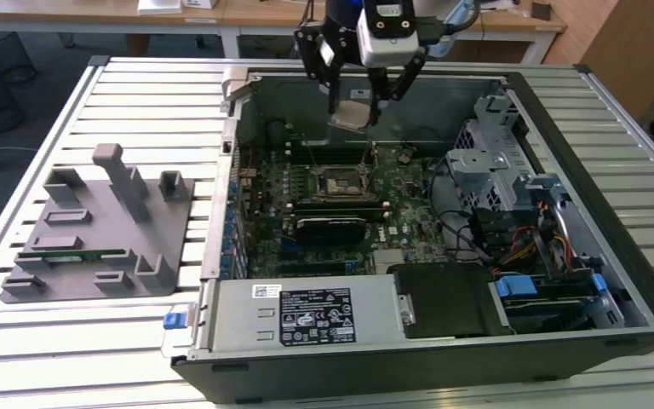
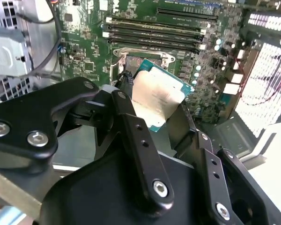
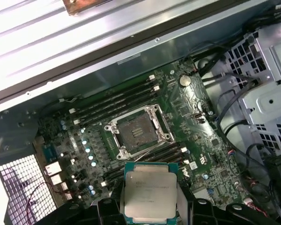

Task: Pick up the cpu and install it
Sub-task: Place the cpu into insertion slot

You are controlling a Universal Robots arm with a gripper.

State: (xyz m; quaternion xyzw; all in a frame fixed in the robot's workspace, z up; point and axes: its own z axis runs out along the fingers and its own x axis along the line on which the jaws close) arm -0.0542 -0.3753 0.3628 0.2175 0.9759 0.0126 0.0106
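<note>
Over the far end of the open computer case, toward twelve o'clock in the exterior view, the pincer hangs clamped on the cpu, which tilts slightly. It hangs well clear of the motherboard, I'd guess so the chip passes over the case wall and parts without snagging. The socket frame lies at six o'clock from the chip, bare. At nine o'clock of the case, on the slatted bench, stands a grey parts fixture with a green memory stick lying in it.

In the second wrist view the cpu sits between two black fingers, pinched by opposite edges, silver top toward the camera. An edge grip, I'd say, spares the contact side. Behind it the socket frame is partly hidden, beside the memory slots.

In the first wrist view the cpu is held squarely in the pincer, apart from the empty socket frame, so it is not yet seated.
</note>
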